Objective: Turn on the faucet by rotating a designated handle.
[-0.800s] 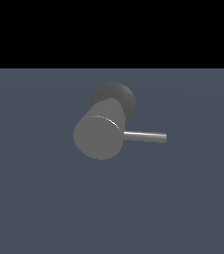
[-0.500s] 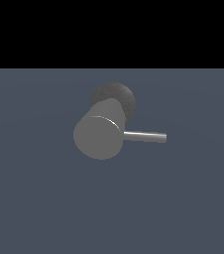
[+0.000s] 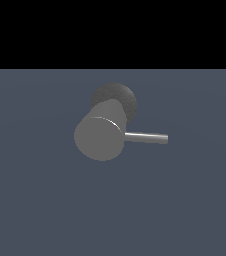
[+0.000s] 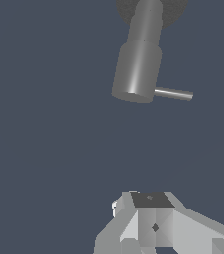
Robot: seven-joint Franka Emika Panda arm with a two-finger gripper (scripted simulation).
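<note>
Near the centre of the exterior view, on the flat blue-grey bench (image 3: 45, 210): the faucet (image 3: 100, 136), a thick matte grey cylinder with its flat round end facing the camera. Behind it, slightly up and toward the exterior view's right, its darker speckled round base (image 3: 120, 95), partly hidden by the cylinder. Jutting from the cylinder's side toward the exterior view's right: the handle (image 3: 146, 137), a thin straight metallic rod, close to level, dipping very slightly toward its free end. Above the bench, a plain black band across the top of the frame. No arm visible in this view.

In the wrist view: faucet (image 4: 138, 64) in the upper centre of the frame, narrower neck running up to the speckled base (image 4: 171, 12) at the top edge, handle (image 4: 173, 94) sticking out sideways from the wide lower part. At the bottom edge of the frame, only a pale grey blocky part of the end effector (image 4: 151, 225) showing, well apart from faucet and handle, touching nothing. Fingers out of sight, so apart or together: cannot tell.
</note>
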